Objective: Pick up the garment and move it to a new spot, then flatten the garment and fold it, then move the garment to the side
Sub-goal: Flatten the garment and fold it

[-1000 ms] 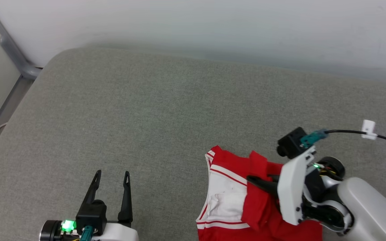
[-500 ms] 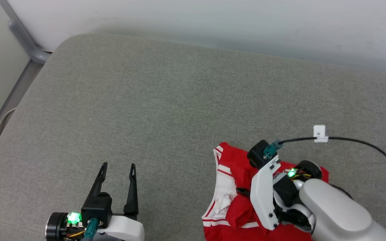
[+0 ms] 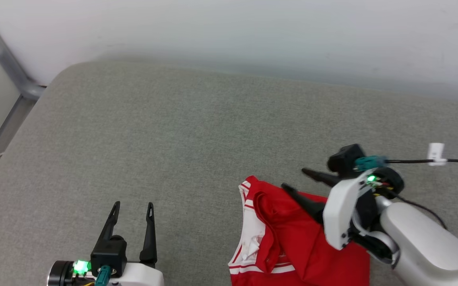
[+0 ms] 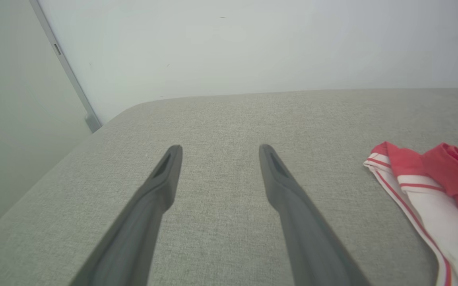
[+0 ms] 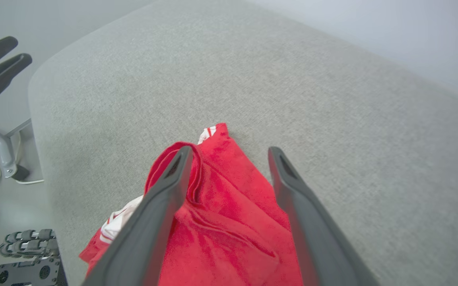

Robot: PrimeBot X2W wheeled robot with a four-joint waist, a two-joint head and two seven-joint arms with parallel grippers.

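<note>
Right gripper (image 3: pixel 295 179): the two dark fingers stand spread wide, with nothing clamped between them. They point toward the left and far side of the head view, well above the upper edge of the garment (image 3: pixel 312 246). In the right wrist view the right gripper (image 5: pixel 230 153) straddles the red cloth. A raised fold (image 5: pixel 197 167) of the garment (image 5: pixel 229 222) curls beside the tip of the view-left finger. That finger does not touch the fold. The view-right finger lies over the border between red cloth and grey fabric.

The garment lies crumpled on the grey cushion (image 3: pixel 173 139), at the lower right of the head view, and runs out of the bottom edge. A red panel lies uppermost. A white area (image 3: pixel 253 234) with red-striped trim shows along its left side.

Left gripper (image 3: pixel 132 205): fingers likewise spread and empty, at the lower left of the head view, well apart from the garment. In the left wrist view the left gripper (image 4: pixel 220 149) hangs over bare cushion (image 4: pixel 221 119), and the garment (image 4: pixel 431 198) lies off to the right. The left gripper (image 5: pixel 18 50) also appears at the upper left of the right wrist view.

Surroundings: a black cable (image 3: pixel 408 161) with a white tag (image 3: pixel 436 153) leads from the right wrist. A pale wall (image 3: pixel 253 31) stands behind the cushion, and a grey metal post (image 3: pixel 10 67) stands at its left.
</note>
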